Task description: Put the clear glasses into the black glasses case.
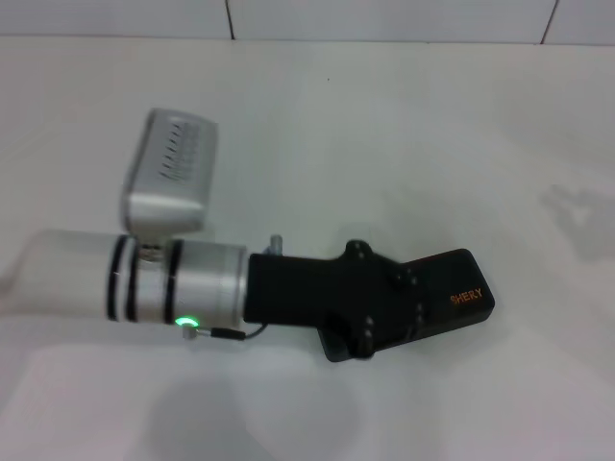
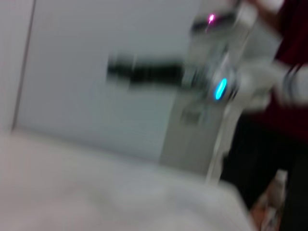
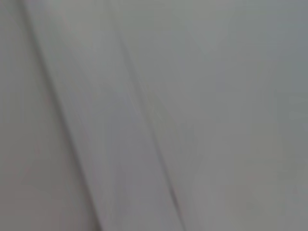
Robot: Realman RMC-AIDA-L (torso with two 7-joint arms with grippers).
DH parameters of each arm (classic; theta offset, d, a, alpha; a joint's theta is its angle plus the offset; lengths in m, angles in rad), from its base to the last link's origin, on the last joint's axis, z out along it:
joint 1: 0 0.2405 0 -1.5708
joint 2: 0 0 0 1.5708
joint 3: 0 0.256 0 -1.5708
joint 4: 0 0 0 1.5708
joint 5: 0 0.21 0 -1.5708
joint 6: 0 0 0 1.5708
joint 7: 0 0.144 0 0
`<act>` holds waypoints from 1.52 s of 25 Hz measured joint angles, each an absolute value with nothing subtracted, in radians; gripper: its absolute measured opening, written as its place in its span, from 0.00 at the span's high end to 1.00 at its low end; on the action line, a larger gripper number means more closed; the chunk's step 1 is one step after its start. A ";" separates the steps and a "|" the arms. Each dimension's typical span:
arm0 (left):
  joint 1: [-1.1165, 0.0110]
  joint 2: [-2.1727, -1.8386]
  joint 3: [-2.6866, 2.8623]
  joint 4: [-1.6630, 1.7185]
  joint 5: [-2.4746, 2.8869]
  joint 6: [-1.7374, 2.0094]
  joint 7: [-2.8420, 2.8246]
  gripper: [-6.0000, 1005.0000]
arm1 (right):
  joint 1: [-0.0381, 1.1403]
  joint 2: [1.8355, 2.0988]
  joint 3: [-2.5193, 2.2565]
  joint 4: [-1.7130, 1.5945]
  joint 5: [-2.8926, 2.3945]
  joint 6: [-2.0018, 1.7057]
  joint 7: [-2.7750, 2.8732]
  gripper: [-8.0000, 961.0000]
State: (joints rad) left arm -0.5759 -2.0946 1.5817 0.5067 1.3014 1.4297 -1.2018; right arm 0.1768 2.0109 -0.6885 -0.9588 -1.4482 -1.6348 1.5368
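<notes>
The black glasses case [image 1: 463, 288] lies on the white table [image 1: 384, 125] right of centre in the head view, with its lid down and orange lettering on top. My left gripper [image 1: 389, 305] reaches in from the left and lies over the case's left half, covering it. The clear glasses are hidden or out of view. The left wrist view shows, blurred and far off, my right gripper [image 2: 139, 72] as a dark bar raised in front of a pale wall. The right wrist view shows only a grey surface.
The silver wrist camera box [image 1: 169, 173] sits on top of my left arm. A tiled wall [image 1: 384, 17] runs behind the table's far edge. Someone in dark red [image 2: 288, 110] stands beyond the table in the left wrist view.
</notes>
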 joint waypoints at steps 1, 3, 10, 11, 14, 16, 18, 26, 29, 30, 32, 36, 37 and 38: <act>-0.546 -2.089 1.554 0.562 1.287 1.479 -1.218 0.80 | 0.174 2.007 -0.688 -0.964 -1.465 -1.659 1.528 0.78; -0.506 -2.079 1.505 0.625 1.276 1.542 -1.251 0.79 | 0.177 2.002 -0.687 -0.973 -1.511 -1.706 1.516 0.77; -0.390 -2.014 1.232 0.784 1.279 1.831 -1.417 0.77 | 0.255 2.021 -0.769 -0.877 -1.562 -1.856 1.438 0.75; -0.388 -2.003 1.218 0.785 1.280 1.850 -1.432 0.76 | 0.265 2.023 -0.796 -0.856 -1.558 -1.872 1.423 0.75; -0.385 -1.985 1.210 0.784 1.306 1.872 -1.446 0.63 | 0.314 2.025 -0.896 -0.773 -1.536 -1.899 1.370 0.53; -0.383 -1.982 1.208 0.781 1.349 1.880 -1.444 0.54 | 0.344 2.025 -0.945 -0.733 -1.523 -1.902 1.347 0.43; -0.382 -1.986 1.208 0.781 1.392 1.881 -1.439 0.49 | 0.369 2.025 -0.974 -0.710 -1.514 -1.900 1.342 0.34; -0.357 -1.994 1.165 0.753 1.438 1.885 -1.386 0.39 | 0.423 2.025 -1.040 -0.684 -1.502 -1.900 1.348 0.16; -0.347 -1.997 1.137 0.742 1.438 1.895 -1.376 0.38 | 0.425 2.025 -1.059 -0.683 -1.502 -1.901 1.350 0.10; -0.342 -1.997 1.134 0.741 1.437 1.898 -1.376 0.37 | 0.425 2.025 -1.062 -0.683 -1.502 -1.902 1.350 0.08; -0.338 -1.997 1.131 0.734 1.437 1.905 -1.376 0.36 | 0.425 2.024 -1.066 -0.683 -1.501 -1.904 1.350 0.08; -0.330 -2.000 1.129 0.728 1.442 1.910 -1.373 0.34 | 0.427 2.023 -1.073 -0.686 -1.501 -1.910 1.351 0.08; -0.330 -2.001 1.128 0.723 1.442 1.911 -1.371 0.33 | 0.428 2.023 -1.074 -0.686 -1.501 -1.910 1.351 0.08; -0.330 -2.001 1.128 0.720 1.442 1.911 -1.369 0.33 | 0.429 2.023 -1.074 -0.686 -1.501 -1.910 1.351 0.08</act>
